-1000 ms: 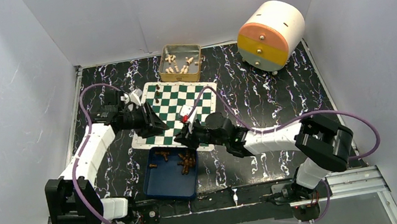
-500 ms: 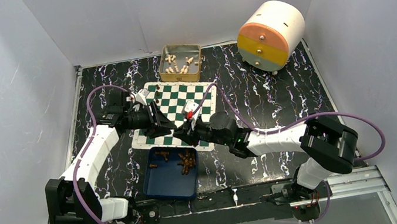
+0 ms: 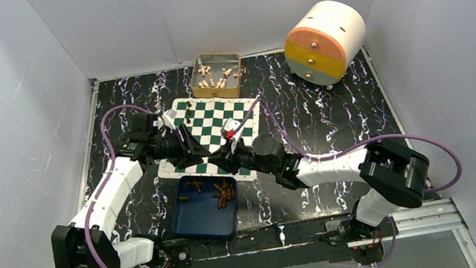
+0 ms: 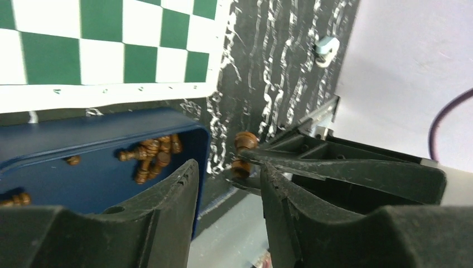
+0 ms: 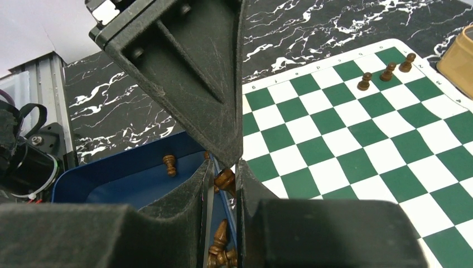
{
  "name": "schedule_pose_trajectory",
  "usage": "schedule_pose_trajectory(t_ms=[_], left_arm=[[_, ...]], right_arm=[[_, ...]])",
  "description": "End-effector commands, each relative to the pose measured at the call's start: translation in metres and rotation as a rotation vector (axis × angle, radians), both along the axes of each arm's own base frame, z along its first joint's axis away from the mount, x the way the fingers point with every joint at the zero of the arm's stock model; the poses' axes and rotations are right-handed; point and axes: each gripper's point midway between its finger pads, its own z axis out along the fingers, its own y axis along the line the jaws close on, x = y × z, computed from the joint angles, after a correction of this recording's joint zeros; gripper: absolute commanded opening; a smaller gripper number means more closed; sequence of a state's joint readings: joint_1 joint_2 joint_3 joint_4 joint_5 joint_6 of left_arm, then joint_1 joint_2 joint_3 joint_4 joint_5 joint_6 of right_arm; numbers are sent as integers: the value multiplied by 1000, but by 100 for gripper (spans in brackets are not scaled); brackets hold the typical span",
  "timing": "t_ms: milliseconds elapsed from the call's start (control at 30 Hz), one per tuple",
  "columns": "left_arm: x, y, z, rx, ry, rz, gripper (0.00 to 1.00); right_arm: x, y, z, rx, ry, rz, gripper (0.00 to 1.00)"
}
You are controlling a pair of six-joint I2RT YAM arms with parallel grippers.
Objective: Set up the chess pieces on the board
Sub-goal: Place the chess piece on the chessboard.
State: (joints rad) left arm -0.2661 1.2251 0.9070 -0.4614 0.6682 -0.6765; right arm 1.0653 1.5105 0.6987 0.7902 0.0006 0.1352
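My right gripper [image 3: 221, 155] [image 5: 223, 167] hovers over the near edge of the board [image 3: 211, 128] [image 5: 346, 128], shut on a dark-brown chess piece [image 5: 225, 180] [image 4: 244, 149]. My left gripper [image 3: 199, 151] [image 4: 228, 167] faces it tip to tip, jaws open, with the held piece just beyond its fingertips. Three dark-brown pieces [image 5: 387, 71] [image 3: 187, 115] stand upright on the board's far left corner. Several more lie in the blue tray [image 3: 198, 219] [image 4: 83, 151], most in a heap [image 3: 224, 193] [image 4: 150, 156].
A gold tin [image 3: 196, 80] holding cream-white pieces sits behind the board. A round white drum with orange and yellow drawers [image 3: 324, 41] stands at the back right. White walls close in the black marbled table on three sides.
My left gripper has swung right across the board's near edge to meet the right gripper, its jaws a little wider. The right gripper stayed about where it was with its piece.
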Motion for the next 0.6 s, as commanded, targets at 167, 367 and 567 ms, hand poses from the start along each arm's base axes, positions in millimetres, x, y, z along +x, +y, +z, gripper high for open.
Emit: schedule_pose_trajectory(t_ms=[167, 367, 567], left_arm=[[36, 19, 13, 160, -124, 84, 43], [44, 16, 22, 145, -145, 84, 43], [38, 23, 7, 179, -119, 106, 43]], right_arm=[[29, -19, 6, 86, 104, -66, 20], [59, -31, -19, 72, 144, -115, 23], [89, -22, -44, 31, 139, -122, 25]])
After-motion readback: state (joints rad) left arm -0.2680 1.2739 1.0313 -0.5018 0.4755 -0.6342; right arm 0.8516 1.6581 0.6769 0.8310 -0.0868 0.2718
